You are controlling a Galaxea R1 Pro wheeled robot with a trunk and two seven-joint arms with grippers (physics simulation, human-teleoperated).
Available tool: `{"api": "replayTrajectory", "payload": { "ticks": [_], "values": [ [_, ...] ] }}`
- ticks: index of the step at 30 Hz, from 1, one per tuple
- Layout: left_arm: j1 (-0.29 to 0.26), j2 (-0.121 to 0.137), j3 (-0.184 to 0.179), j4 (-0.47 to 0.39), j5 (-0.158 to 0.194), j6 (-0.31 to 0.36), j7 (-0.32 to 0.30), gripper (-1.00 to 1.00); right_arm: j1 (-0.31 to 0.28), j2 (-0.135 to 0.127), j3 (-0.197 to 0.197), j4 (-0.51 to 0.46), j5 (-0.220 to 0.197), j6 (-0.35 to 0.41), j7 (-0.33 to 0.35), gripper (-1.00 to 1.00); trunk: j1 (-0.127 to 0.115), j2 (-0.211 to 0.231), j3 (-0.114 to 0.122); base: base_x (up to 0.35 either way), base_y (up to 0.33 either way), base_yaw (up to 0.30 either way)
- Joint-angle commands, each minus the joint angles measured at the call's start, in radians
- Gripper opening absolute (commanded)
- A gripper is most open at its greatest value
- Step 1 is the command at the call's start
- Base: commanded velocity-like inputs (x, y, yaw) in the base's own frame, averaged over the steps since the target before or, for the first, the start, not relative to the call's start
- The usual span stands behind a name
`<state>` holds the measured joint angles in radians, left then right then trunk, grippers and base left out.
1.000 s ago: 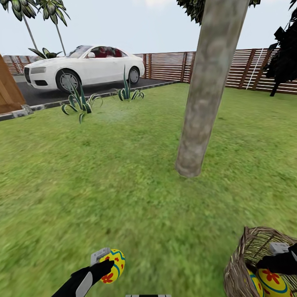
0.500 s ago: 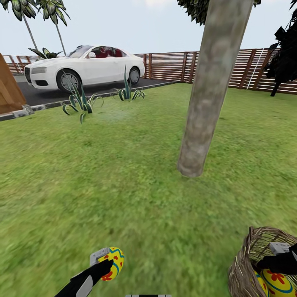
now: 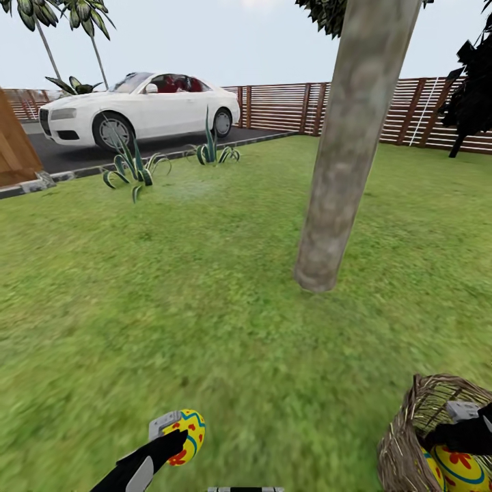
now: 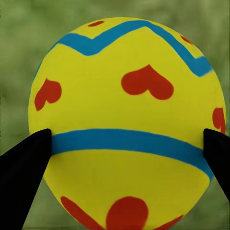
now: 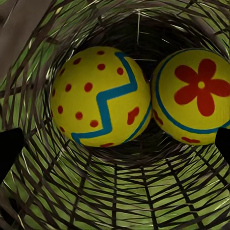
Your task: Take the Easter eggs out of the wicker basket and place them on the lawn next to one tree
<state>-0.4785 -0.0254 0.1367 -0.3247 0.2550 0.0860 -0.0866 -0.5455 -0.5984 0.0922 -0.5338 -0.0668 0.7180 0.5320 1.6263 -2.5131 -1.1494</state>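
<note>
My left gripper (image 3: 179,439) is shut on a yellow Easter egg (image 3: 191,430) with red hearts and blue bands, held low over the lawn (image 3: 205,294); the egg (image 4: 127,124) sits between both black fingers. The brown wicker basket (image 3: 400,444) stands on the grass at the lower right. My right gripper (image 3: 459,425) is at its mouth, open, fingers spread wide above two eggs: a dotted zigzag egg (image 5: 98,96) and a flower egg (image 5: 196,96). The flower egg (image 3: 456,466) also shows in the head view. The tree's grey-brown trunk (image 3: 342,157) rises ahead, between egg and basket.
A white car (image 3: 143,109) is parked on a paved strip at the back left, behind two spiky plants (image 3: 133,171). A brown slat fence (image 3: 389,109) closes the far side, with a dark conifer (image 3: 475,96) at the right. A wooden structure (image 3: 14,147) stands at the left edge.
The whole head view has shifted slightly, so the trunk and basket sit a little further right in the picture. Both grippers keep their poses; the left still holds its egg.
</note>
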Motion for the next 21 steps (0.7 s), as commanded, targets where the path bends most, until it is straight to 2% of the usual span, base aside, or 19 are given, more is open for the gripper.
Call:
{"api": "replayTrajectory", "payload": {
  "ticks": [1, 3, 4, 5, 7, 10, 12, 13, 15, 16, 18, 19, 20, 21],
  "values": [
    [0.000, 0.000, 0.007, -0.003, 0.006, 0.009, -0.005, -1.00, -0.001, 0.000, 0.007, -0.001, -0.007, 0.004, -0.001, 1.00, 0.000, -0.001, -0.005, 0.000, 0.000, 0.000],
    [0.000, 0.002, 0.007, -0.017, 0.006, 0.010, -0.005, -1.00, -0.001, 0.000, 0.007, -0.001, -0.006, 0.004, -0.002, 1.00, 0.001, -0.001, -0.013, 0.000, 0.000, 0.000],
    [0.000, 0.005, 0.007, -0.057, 0.005, 0.012, -0.005, -1.00, -0.001, 0.001, 0.008, 0.000, -0.004, 0.004, -0.002, 1.00, 0.002, -0.001, -0.016, 0.000, 0.000, 0.000],
    [0.000, 0.008, 0.008, -0.120, 0.005, 0.018, -0.004, -1.00, -0.001, 0.003, 0.009, -0.001, -0.002, 0.004, -0.003, 1.00, 0.002, -0.002, -0.020, 0.000, 0.000, 0.000],
    [0.000, 0.017, 0.014, -0.299, 0.003, 0.058, -0.003, -1.00, -0.001, 0.014, 0.011, -0.001, 0.001, 0.005, -0.007, 1.00, 0.003, -0.002, -0.028, 0.000, 0.000, 0.000],
    [0.000, 0.032, 0.024, -0.419, 0.004, 0.127, 0.010, -1.00, -0.001, 0.024, 0.011, -0.001, 0.002, 0.005, -0.009, 1.00, 0.004, -0.003, -0.036, 0.000, 0.000, 0.000],
    [0.000, 0.058, 0.107, -0.517, 0.006, 0.210, 0.032, -1.00, -0.001, 0.025, 0.011, -0.001, 0.002, 0.004, -0.009, 1.00, 0.004, -0.003, -0.036, 0.000, 0.000, 0.000],
    [0.000, 0.065, 0.149, -0.622, 0.004, 0.311, 0.038, -1.00, -0.001, 0.026, 0.011, -0.001, 0.002, 0.004, -0.009, 1.00, 0.004, -0.003, -0.036, 0.000, 0.000, 0.000],
    [0.000, 0.065, 0.162, -0.815, -0.001, 0.425, 0.058, -1.00, -0.001, 0.027, 0.010, -0.001, 0.002, 0.004, -0.009, 1.00, 0.004, -0.003, -0.036, 0.000, 0.000, 0.000],
    [0.000, 0.063, 0.164, -0.861, -0.001, 0.442, 0.086, -1.00, -0.001, 0.026, 0.009, -0.002, 0.001, 0.004, -0.009, 1.00, 0.004, -0.003, -0.036, 0.000, 0.000, 0.000],
    [0.000, 0.033, 0.164, -0.898, -0.004, 0.421, 0.168, -1.00, -0.001, 0.025, 0.007, -0.003, 0.001, 0.005, -0.010, 1.00, 0.004, -0.003, -0.036, 0.000, 0.000, 0.000],
    [0.000, 0.005, 0.163, -0.901, -0.005, 0.354, 0.207, -1.00, -0.001, 0.026, 0.007, -0.017, 0.001, 0.005, -0.010, 1.00, 0.004, -0.003, -0.036, 0.000, 0.000, 0.000],
    [0.000, -0.006, 0.162, -0.900, -0.007, 0.298, 0.235, -1.00, -0.001, 0.027, 0.007, -0.028, 0.001, 0.006, -0.010, 1.00, 0.004, -0.003, -0.036, 0.000, 0.000, 0.000],
    [0.000, -0.009, 0.162, -0.902, -0.007, 0.281, 0.246, -1.00, -0.001, 0.027, 0.007, -0.033, 0.001, 0.006, -0.010, 1.00, 0.004, -0.003, -0.036, 0.000, 0.000, 0.000]
  ]
}}
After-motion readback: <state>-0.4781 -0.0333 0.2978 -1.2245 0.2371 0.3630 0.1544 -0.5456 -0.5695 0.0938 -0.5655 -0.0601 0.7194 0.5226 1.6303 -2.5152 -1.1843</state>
